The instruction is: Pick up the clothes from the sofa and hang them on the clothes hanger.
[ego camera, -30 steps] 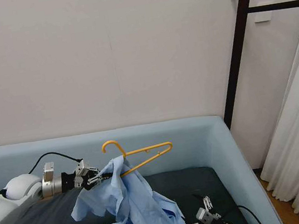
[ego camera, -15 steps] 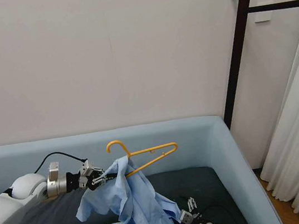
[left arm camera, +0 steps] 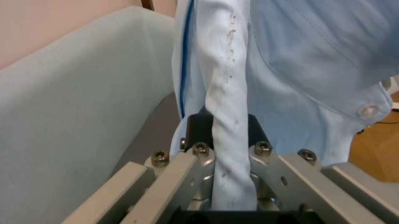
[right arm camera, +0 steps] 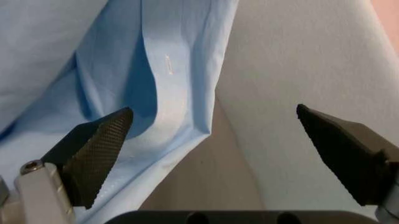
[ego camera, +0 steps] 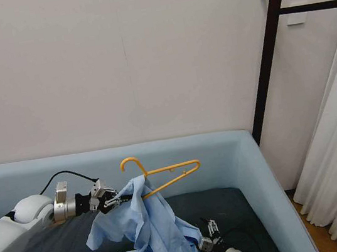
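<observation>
Blue shirt [ego camera: 149,230] with yellow hanger [ego camera: 163,172], half off sofa [ego camera: 251,170], clamped in left hand [ego camera: 113,201]; right hand [ego camera: 210,229] apart; rack [ego camera: 266,60] not reached.

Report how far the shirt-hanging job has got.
Done: the blue shirt is lifted partly off the sofa and has only one shoulder on the yellow hanger. In hand: the left tool grips its fabric; the right tool is open below. Left: getting the other shoulder on the hanger and hanging it on the dark rack.
</observation>
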Available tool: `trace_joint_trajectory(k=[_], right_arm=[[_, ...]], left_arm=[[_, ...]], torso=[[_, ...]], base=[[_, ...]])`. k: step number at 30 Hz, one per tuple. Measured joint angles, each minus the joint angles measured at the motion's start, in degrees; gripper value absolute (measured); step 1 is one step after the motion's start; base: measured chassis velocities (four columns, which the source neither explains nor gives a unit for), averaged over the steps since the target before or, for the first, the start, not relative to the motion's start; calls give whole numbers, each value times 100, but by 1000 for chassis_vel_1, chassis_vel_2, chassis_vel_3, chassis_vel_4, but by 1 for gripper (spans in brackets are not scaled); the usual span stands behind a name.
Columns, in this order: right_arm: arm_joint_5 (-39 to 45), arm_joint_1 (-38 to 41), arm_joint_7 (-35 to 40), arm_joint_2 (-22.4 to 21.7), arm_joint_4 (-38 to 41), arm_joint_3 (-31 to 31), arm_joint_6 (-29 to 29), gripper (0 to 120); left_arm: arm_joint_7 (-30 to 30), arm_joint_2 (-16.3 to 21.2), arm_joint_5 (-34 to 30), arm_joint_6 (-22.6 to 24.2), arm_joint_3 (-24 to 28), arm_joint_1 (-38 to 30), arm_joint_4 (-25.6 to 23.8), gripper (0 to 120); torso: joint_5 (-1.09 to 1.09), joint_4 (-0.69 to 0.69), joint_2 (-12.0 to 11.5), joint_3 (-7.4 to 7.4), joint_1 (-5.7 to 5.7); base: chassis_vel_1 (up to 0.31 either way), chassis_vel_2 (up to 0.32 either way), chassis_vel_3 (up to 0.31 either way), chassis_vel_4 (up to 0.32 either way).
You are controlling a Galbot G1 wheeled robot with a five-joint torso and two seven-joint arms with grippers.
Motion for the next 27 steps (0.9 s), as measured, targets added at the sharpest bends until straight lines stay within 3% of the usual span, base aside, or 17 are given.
trace_joint_trajectory(k=[3, 12, 17, 25, 27], right_arm=[[-91, 27, 75, 58, -87, -16, -23, 95], [-99, 19, 305, 132, -76, -84, -384, 61], [-93, 4, 276, 127, -66, -113, -394, 50], [-106, -38, 305, 182, -143, -106, -410, 13], [-108, -46, 303, 182, -143, -102, -411, 9]], left_arm=[[-2, 13, -1, 5, 0, 9, -13, 1], [1, 24, -1, 13, 2, 25, 8, 1], [1, 8, -1, 14, 3, 34, 13, 1], [20, 6, 3, 15, 4, 59, 30, 1], [28, 12, 3, 15, 4, 61, 30, 1]], torso=[[0, 0, 0, 0, 0], [0, 1, 0, 0, 0], [0, 0, 0, 0, 0], [0, 0, 0, 0, 0], [0, 0, 0, 0, 0]], base=[[0, 0, 0, 0], [0, 0, 0, 0], [0, 0, 0, 0], [0, 0, 0, 0], [0, 0, 0, 0]])
